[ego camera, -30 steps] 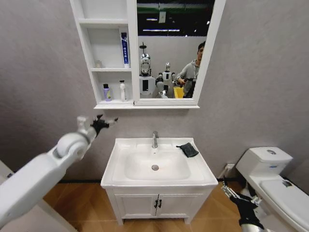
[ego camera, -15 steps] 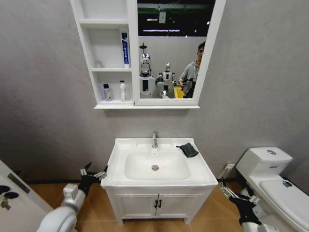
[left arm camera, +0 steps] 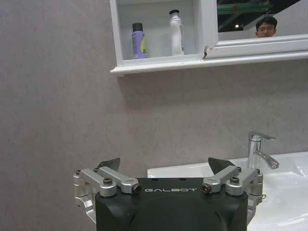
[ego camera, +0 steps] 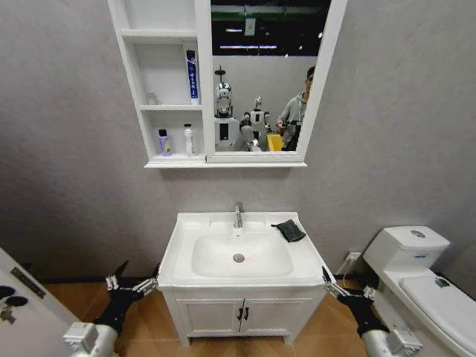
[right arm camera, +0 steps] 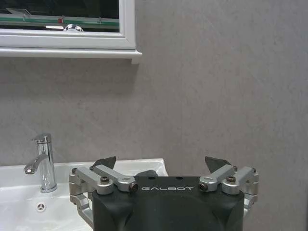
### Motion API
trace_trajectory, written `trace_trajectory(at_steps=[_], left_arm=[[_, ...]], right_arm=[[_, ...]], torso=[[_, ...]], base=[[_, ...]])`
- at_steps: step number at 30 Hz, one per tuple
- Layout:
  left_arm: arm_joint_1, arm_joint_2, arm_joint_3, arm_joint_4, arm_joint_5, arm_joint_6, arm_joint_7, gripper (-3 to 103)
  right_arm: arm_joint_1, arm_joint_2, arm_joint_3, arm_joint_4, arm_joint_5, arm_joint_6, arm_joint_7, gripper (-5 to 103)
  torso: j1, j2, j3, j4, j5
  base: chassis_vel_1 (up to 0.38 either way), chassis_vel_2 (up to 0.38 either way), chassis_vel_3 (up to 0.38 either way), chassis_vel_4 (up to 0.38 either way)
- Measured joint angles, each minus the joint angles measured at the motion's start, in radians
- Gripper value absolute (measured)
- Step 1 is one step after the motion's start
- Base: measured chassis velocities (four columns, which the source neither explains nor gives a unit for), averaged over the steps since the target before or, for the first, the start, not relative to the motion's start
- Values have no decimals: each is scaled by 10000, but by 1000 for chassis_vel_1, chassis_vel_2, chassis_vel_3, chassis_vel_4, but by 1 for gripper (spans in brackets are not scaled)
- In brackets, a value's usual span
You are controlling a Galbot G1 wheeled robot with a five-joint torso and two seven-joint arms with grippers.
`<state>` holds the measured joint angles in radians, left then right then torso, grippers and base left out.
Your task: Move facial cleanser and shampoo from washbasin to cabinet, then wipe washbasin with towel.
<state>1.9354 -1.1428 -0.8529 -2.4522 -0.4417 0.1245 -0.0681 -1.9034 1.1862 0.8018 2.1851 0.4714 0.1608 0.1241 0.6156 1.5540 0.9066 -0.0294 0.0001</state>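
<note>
The cabinet (ego camera: 160, 82) hangs on the far wall above the basin, a rigid white unit of three open shelves with a mirror panel to their right. Below it the washbasin (ego camera: 182, 245) is hard, glossy white ceramic, rectangular with an oval bowl and a chrome tap (ego camera: 239, 214) at its far edge; it looks smooth enough for a cloth to slide easily.

Low at the near left of the basin, the left gripper (ego camera: 132, 285) has its fingers spread wide and holds nothing. Low at the near right, the right gripper (ego camera: 343, 290) is likewise splayed and empty.

The towel (ego camera: 290, 230) lies on the basin's far right ledge, just right of the tap. It is a small dark folded cloth, probably soft, light and limp; a pinch from above through the whole fold should stop it unfurling or sliding on the glaze.

Two bottles already stand on the cabinet's lowest shelf: a white bottle (ego camera: 189, 140) with a dark cap and, to its left, a shorter purple bottle (ego camera: 163, 143). Both look like light, smooth, fairly stiff plastic cylinders. A tall blue-and-white tube (ego camera: 192, 74) stands on the middle shelf.
</note>
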Motion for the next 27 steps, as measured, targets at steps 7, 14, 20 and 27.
trace_trajectory(at_steps=[7, 14, 20, 27], left_arm=[[21, 73, -155, -292, -369, 191, -2, 100], [-11, 80, -134, -285, -385, 204, -4, 100], [-27, 83, -110, -260, -387, 210, -12, 100], [-34, 88, -98, -247, -387, 211, -18, 100]], right_arm=[[327, -852, 70, 28, 206, -57, 66, 100], [504, -1014, 99, -67, 587, -164, 20, 100], [883, -885, -175, -365, 547, -534, 314, 100], [888, -730, -286, -469, 488, -729, 424, 100]], torso=[[1, 0, 0, 5, -2], [1, 0, 0, 2, -1], [1, 0, 0, 4, -1], [0, 0, 0, 4, -1]], base=[[0, 0, 0, 0], [0, 0, 0, 0], [0, 0, 0, 0], [0, 0, 0, 0]])
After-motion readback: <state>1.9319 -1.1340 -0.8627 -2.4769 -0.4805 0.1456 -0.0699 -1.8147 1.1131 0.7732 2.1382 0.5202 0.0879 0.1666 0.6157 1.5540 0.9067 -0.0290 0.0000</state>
